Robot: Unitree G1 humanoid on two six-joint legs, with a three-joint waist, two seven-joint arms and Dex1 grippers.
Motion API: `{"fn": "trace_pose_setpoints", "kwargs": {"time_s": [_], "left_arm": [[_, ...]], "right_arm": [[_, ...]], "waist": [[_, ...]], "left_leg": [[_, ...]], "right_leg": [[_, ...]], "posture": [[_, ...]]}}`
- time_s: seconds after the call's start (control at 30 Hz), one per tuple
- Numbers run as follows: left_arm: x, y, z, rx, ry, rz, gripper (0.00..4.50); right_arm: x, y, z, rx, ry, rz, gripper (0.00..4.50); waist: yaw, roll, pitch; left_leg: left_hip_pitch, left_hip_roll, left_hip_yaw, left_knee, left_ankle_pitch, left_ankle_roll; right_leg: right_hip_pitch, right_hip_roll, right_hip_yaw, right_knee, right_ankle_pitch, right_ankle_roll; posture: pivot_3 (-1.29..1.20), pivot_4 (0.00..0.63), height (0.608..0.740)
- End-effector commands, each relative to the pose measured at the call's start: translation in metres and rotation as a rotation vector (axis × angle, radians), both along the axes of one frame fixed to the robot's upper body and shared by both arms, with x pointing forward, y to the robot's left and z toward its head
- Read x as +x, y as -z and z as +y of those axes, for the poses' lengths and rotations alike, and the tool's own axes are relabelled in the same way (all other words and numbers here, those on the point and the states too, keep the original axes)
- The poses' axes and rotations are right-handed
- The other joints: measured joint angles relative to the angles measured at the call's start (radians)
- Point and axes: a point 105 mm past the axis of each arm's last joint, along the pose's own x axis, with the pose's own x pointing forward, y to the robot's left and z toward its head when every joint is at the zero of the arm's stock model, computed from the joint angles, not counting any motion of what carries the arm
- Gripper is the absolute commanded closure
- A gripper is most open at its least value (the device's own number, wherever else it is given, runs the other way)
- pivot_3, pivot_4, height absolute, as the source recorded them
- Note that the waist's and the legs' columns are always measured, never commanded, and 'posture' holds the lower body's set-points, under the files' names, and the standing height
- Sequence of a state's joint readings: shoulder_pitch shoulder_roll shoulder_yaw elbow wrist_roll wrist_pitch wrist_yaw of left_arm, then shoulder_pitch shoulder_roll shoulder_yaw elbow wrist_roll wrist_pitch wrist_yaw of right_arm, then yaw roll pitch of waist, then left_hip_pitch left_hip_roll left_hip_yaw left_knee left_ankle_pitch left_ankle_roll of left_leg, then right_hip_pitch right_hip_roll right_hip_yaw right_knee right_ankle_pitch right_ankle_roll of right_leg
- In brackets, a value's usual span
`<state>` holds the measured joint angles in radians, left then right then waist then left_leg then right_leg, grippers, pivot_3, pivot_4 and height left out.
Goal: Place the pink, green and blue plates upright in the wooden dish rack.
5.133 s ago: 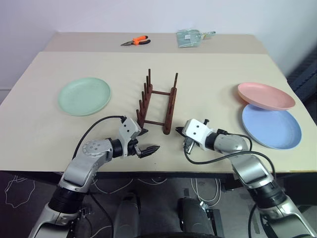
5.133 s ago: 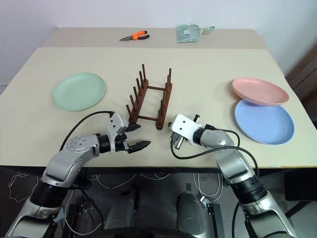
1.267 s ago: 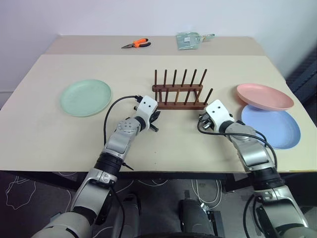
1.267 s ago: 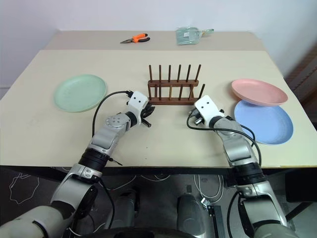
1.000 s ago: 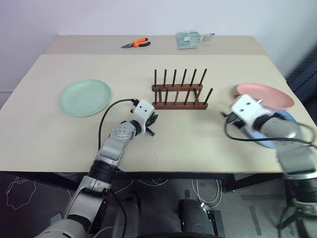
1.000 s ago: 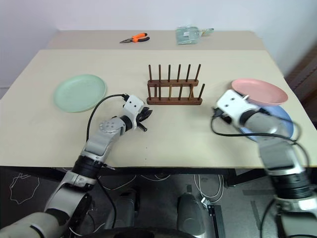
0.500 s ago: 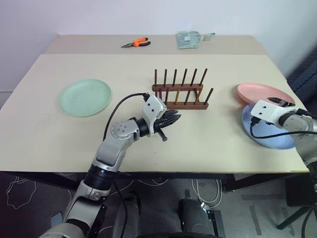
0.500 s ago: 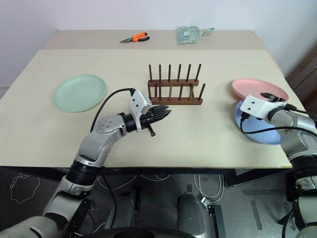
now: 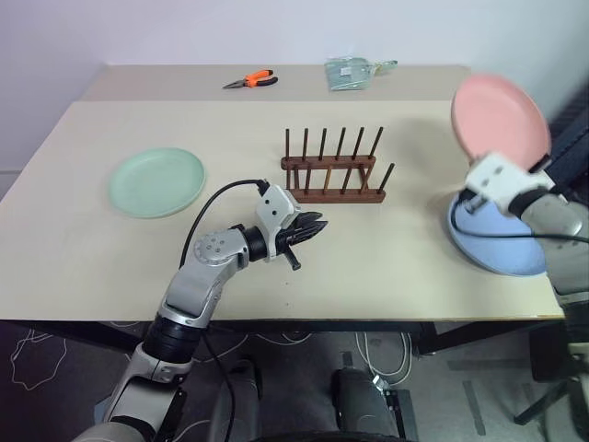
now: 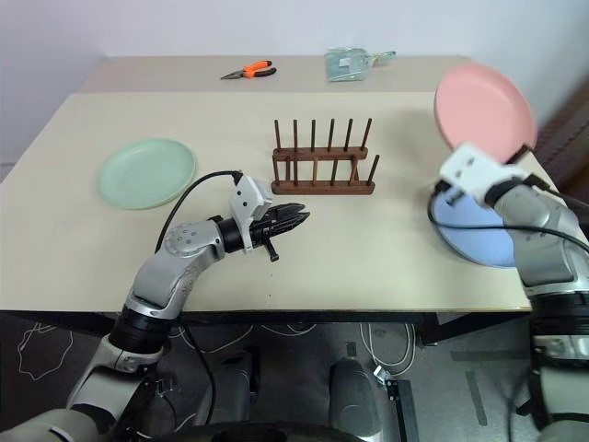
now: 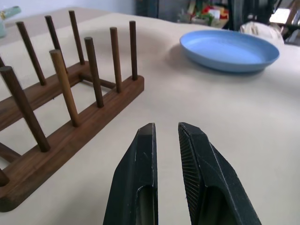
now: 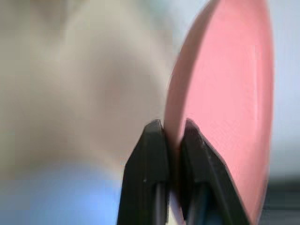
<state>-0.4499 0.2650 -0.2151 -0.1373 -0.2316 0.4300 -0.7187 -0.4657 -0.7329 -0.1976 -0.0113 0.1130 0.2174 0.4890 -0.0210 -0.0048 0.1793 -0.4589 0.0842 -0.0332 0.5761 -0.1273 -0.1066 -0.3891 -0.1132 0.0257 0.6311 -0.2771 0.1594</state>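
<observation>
The pink plate (image 9: 500, 115) hangs tilted up on edge above the table's right side, with my right gripper (image 12: 172, 136) shut on its lower rim. Below it the blue plate (image 9: 504, 247) lies flat on the table. The green plate (image 9: 156, 181) lies flat at the left. The wooden dish rack (image 9: 333, 175) stands empty at mid-table, its peg rows running left to right. My left gripper (image 9: 317, 224) hovers just in front of the rack, pointing right, shut with nothing between its fingers; the rack (image 11: 61, 108) is close beside it.
Orange-handled pliers (image 9: 250, 79) and a clear plastic bag (image 9: 354, 72) lie on the far strip of the table. Bare tabletop lies between the rack and the blue plate. The table's right edge runs close behind the blue plate.
My right gripper shut on the pink plate's rim and lifted it off the blue plate, tipping it up on edge. The left gripper rose and swung right. Earlier, the rack was turned crosswise.
</observation>
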Motion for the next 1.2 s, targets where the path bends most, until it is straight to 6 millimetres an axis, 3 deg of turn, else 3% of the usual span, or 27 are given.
{"fn": "trace_pose_setpoints", "kwargs": {"time_s": [0.03, 0.1, 0.33, 0.73, 0.9, 0.93, 1.0, 1.13, 1.2], "left_arm": [[0.000, -0.014, 0.002, -0.028, 0.023, -0.039, 3.75], [-0.003, -0.018, 0.002, -0.052, 0.049, -0.035, 3.75], [-0.011, -0.025, 0.005, -0.081, 0.106, -0.029, 3.75], [-0.017, -0.015, 0.010, -0.066, 0.074, 0.000, 3.75], [-0.017, -0.013, 0.011, -0.067, 0.061, 0.008, 3.75], [-0.017, -0.013, 0.011, -0.081, 0.060, 0.027, 3.75], [-0.017, -0.014, 0.011, -0.108, 0.069, 0.062, 3.22], [-0.012, -0.011, 0.015, -0.067, 0.024, 0.035, 1.40], [-0.005, -0.013, 0.020, -0.076, -0.027, 0.012, 0.33]], "right_arm": [[-0.042, -0.066, 0.043, 0.479, -0.418, -0.051, 4.48], [-0.052, -0.077, 0.052, 0.610, -0.543, -0.014, 4.48], [-0.043, -0.075, 0.058, 0.755, -0.650, 0.138, 4.48], [-0.009, -0.042, 0.058, 0.828, -0.624, 0.293, 4.48], [0.012, -0.030, 0.057, 0.801, -0.526, 0.319, 4.48], [0.017, -0.031, 0.055, 0.801, -0.499, 0.302, 3.72], [0.027, -0.036, 0.048, 0.766, -0.419, 0.221, 2.93], [0.035, -0.045, 0.038, 0.686, -0.313, 0.102, 0.94], [0.035, -0.053, 0.028, 0.649, -0.263, 0.028, 0.87]], "waist": [[0.010, 0.001, 0.000], [0.025, 0.001, 0.000], [0.031, 0.001, 0.000], [0.026, 0.001, 0.000], [0.025, 0.001, 0.000], [0.023, 0.001, 0.000], [0.022, 0.001, 0.000], [0.024, 0.001, 0.001], [0.028, 0.001, 0.001]], "left_leg": [[0.000, 0.000, 0.000, 0.001, 0.000, 0.000], [-0.002, -0.001, -0.001, 0.002, 0.000, 0.000], [-0.003, -0.001, -0.001, 0.002, -0.001, 0.001], [-0.003, -0.001, -0.001, 0.001, -0.001, 0.001], [-0.003, -0.001, 0.000, 0.002, -0.001, 0.001], [-0.003, -0.001, 0.000, 0.002, -0.001, 0.001], [-0.003, -0.001, 0.000, 0.002, -0.001, 0.001], [-0.004, -0.001, 0.000, 0.001, -0.001, 0.001], [-0.004, -0.001, 0.000, 0.000, -0.001, 0.001]], "right_leg": [[0.000, 0.000, 0.000, 0.000, 0.000, 0.000], [0.001, 0.000, 0.000, -0.001, 0.000, -0.001], [0.000, 0.000, 0.000, -0.002, -0.002, -0.005], [-0.001, 0.000, 0.000, -0.001, -0.002, -0.004], [-0.001, 0.000, 0.000, -0.001, -0.002, -0.004], [-0.001, 0.000, 0.000, -0.001, -0.002, -0.004], [-0.002, 0.000, 0.000, -0.001, -0.002, -0.004], [-0.003, 0.000, 0.000, -0.001, -0.002, -0.004], [-0.003, 0.000, 0.000, -0.001, 0.000, -0.001]], "posture": [[0.00, 0.150, 0.740], [0.00, 0.150, 0.740], [0.00, 0.150, 0.740], [0.00, 0.150, 0.740], [0.00, 0.150, 0.740], [0.00, 0.150, 0.740], [0.00, 0.150, 0.740], [0.00, 0.150, 0.740], [0.00, 0.150, 0.740]]}}
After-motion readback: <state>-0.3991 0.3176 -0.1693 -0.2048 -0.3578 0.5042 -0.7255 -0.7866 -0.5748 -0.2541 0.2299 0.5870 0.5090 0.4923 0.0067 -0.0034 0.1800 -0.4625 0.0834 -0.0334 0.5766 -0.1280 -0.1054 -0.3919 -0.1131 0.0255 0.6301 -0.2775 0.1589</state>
